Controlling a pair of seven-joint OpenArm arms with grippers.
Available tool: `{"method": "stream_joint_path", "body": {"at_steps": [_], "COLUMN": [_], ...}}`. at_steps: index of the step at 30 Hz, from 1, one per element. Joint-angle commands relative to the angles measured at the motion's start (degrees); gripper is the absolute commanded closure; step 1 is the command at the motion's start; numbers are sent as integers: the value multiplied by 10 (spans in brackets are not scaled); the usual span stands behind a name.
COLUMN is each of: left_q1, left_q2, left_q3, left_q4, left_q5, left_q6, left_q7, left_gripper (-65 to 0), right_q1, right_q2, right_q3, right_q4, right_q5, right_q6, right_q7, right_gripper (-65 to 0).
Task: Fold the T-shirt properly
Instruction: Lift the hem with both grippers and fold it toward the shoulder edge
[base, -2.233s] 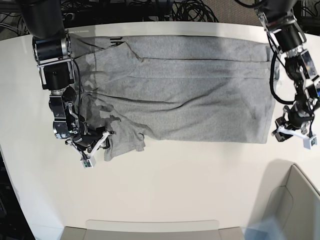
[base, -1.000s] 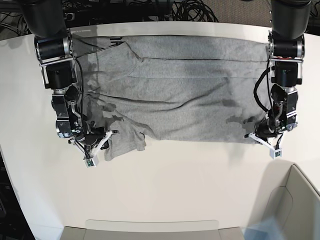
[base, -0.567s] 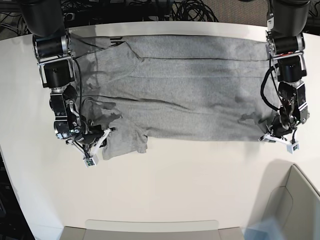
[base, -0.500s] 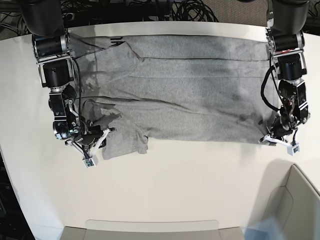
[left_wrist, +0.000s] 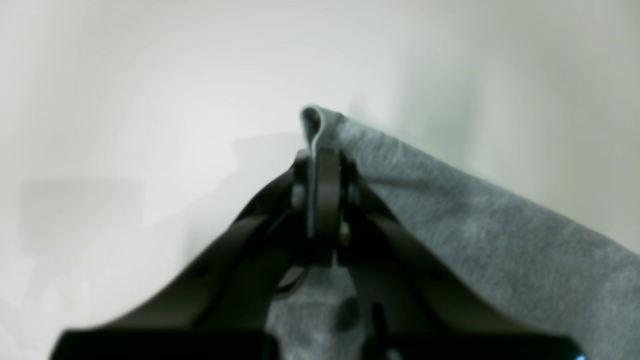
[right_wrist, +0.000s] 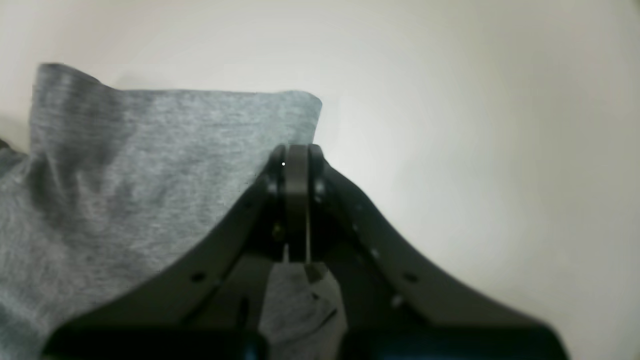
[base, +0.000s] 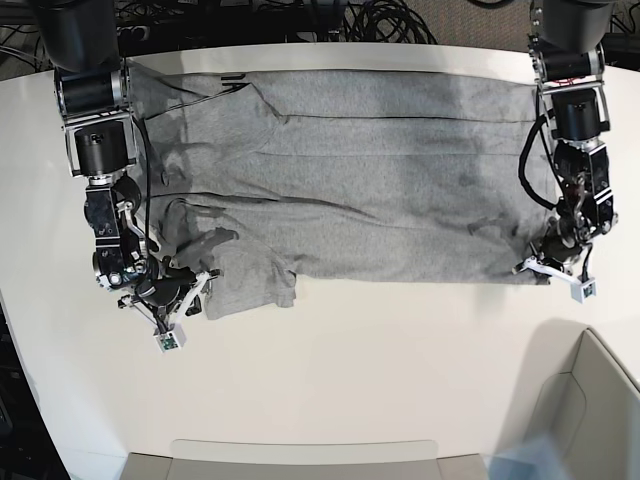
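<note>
The heather-grey T-shirt (base: 380, 170) lies spread flat across the far half of the white table, plain side up, with a sleeve bunched at its near left. My left gripper (base: 542, 267) is shut on the shirt's near right hem corner. In the left wrist view, a fold of grey cloth (left_wrist: 475, 240) sticks up between the shut left gripper (left_wrist: 315, 165). My right gripper (base: 190, 291) is shut at the edge of the bunched sleeve. In the right wrist view, cloth (right_wrist: 150, 165) lies left of the shut right gripper (right_wrist: 296, 160) and passes behind its fingers.
The white table (base: 350, 370) reaches toward me in front of the shirt. A grey bin (base: 592, 400) stands at the near right corner. A flat grey tray edge (base: 300, 458) lies at the near edge. Cables (base: 330, 18) run behind the table.
My left gripper came in from the right of the shirt and closed on the hem corner. My right gripper rose slightly and closed at the sleeve.
</note>
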Motion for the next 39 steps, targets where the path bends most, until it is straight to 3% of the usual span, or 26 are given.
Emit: {"method": "stream_joint_path", "body": {"at_steps": [1,5,8,21,28,31,34,39], "left_q1": [-15,-18,-18,-15,-15,-14,-14,-14], "left_q2": [-12,-10,-10,-7,-7,-6,-6,-5], "left_q3": [-4,-4,-4,-4,-4,-4,-4,-4], "left_q4": [11,8,7,7,7,7,7,7], "left_q5": [-4,-4,-4,-4,-4,-4,-4,-5], "left_q6": [-3,-3,-3,-3,-3,-3,-3,-3], "left_q7": [-9,-9,-9,-9,-9,-9,-9,-9], "left_gripper": [0,0,0,0,0,0,0,0], "right_q1": [22,18,19,68,74,81,82,87], "right_q2": [3,-2,-6,-47,-52,-57,-68,-68], "right_q3": [4,4,3,-6,-89,-106,-103,-103], "right_q4": [8,7,3,-177,-184,-208,-213,-203], "right_q5": [7,8,5,3,-10,-52,-86,-91], "right_q6": [0,0,1,1,-1,-1,-2,-12], "right_q7": [11,15,15,89,84,84,84,84], "right_gripper": [-3,-201,-270,-255,-250,-168,-10,0]}}
